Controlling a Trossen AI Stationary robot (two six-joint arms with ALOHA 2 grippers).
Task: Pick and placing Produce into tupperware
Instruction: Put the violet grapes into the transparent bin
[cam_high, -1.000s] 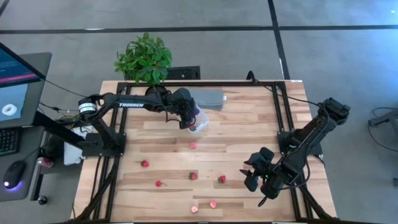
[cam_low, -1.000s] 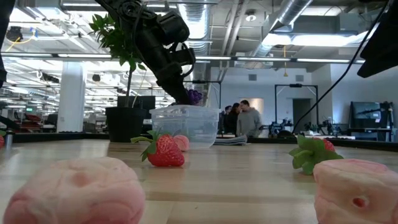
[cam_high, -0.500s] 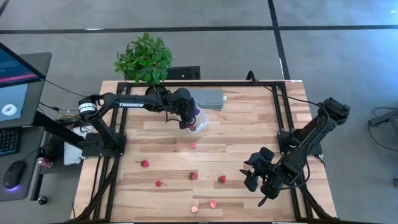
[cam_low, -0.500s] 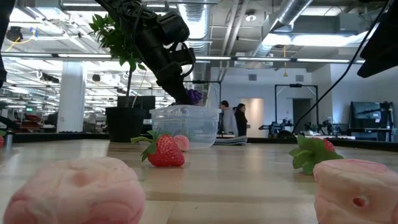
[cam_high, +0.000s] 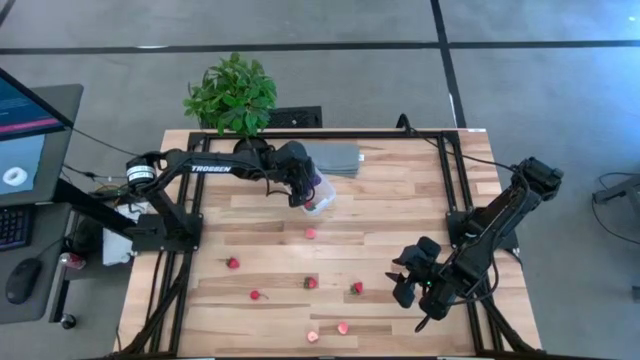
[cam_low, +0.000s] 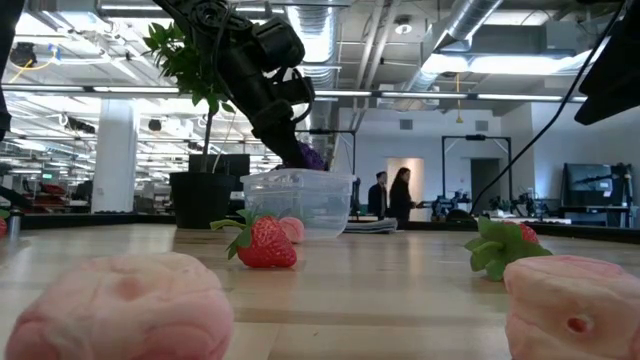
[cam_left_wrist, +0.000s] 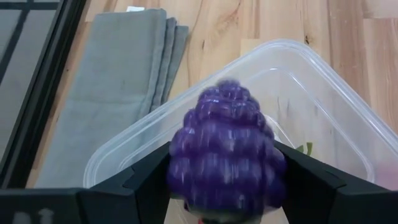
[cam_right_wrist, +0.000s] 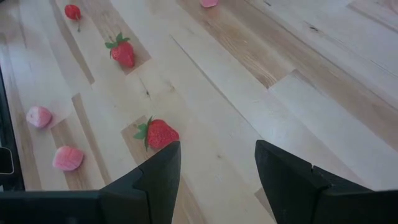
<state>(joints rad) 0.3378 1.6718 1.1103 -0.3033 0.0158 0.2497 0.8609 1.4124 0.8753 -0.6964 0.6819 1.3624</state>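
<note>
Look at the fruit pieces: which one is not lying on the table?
The purple berry: it sits between the left gripper's fingers above the clear tupperware. The red and pink pieces lie on the wood.

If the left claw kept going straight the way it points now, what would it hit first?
Probably the tupperware. The left claw points down into its open top with the purple berry between its fingers; depth to the floor is unclear.

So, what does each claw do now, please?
Left claw: over the tupperware, purple berry between its fingers; grip cannot be told.
Right claw: open, empty.
</note>
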